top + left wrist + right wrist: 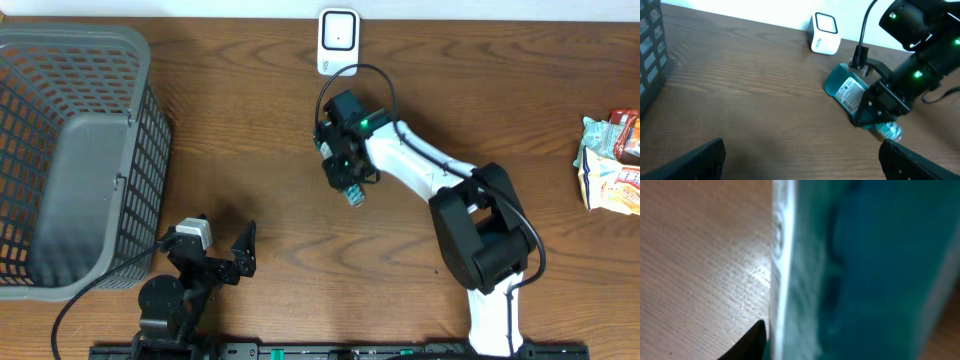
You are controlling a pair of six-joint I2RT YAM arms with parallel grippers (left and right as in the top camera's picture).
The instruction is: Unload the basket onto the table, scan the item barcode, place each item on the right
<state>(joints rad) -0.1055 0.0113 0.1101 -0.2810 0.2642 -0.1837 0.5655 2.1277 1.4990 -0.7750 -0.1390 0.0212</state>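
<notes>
Teal packet (pixel 850 92) lying on wooden table (pixel 250 130), near white scanner (pixel 338 40), right gripper (pixel 348 178) straddling it; grip or release, cannot tell. Left gripper (pixel 222 252) idling wide open, empty. Packet looking light, crinkly, slippery; gripping flat sides, label exposed.

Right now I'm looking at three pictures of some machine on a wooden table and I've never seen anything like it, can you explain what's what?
These are two robot arms at a wooden table. One picture looks down from above; the other two come from cameras on each arm's wrist. The white-and-black right arm has a teal plastic packet with a white label between its jaws, near the small white barcode scanner at the table's far edge. Its own camera sits so close that it shows mostly blurred teal. The black left gripper rests with jaws wide open and empty. A grey plastic mesh basket stands at the left, and colourful snack packets lie at the right.
</notes>
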